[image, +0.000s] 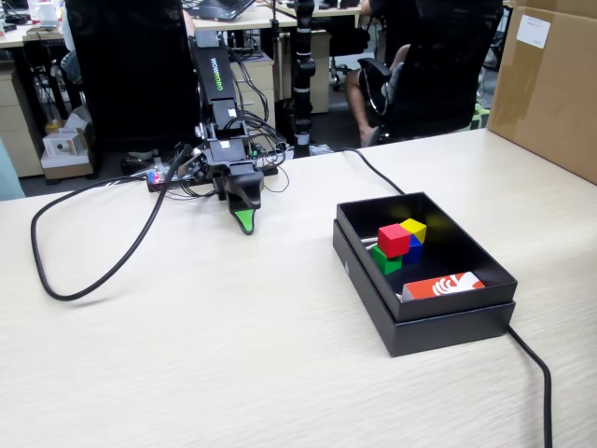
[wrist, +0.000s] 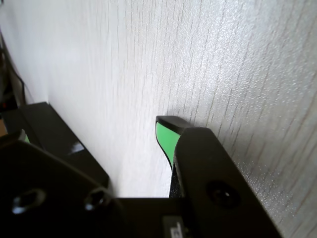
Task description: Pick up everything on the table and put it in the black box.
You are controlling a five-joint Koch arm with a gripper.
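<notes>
My gripper [image: 246, 217] hangs at the back left of the table with its green-padded tip just above the wood. In the wrist view one green pad [wrist: 166, 136] shows with bare table beside it, so the jaws stand apart and hold nothing. The black box [image: 448, 331] sits to the right in the fixed view. It holds a red cube [image: 394, 239], a yellow cube [image: 413, 228], a blue cube [image: 412, 250], a green cube [image: 385, 260] and an orange-and-white pack [image: 444, 285]. The box also shows at the left of the wrist view [wrist: 54, 134].
A black cable [image: 93, 271] loops over the left of the table from the arm's base. Another cable [image: 536, 373] runs behind the box and off the front right. A cardboard carton [image: 550, 84] stands at the far right. Office chairs stand behind the table.
</notes>
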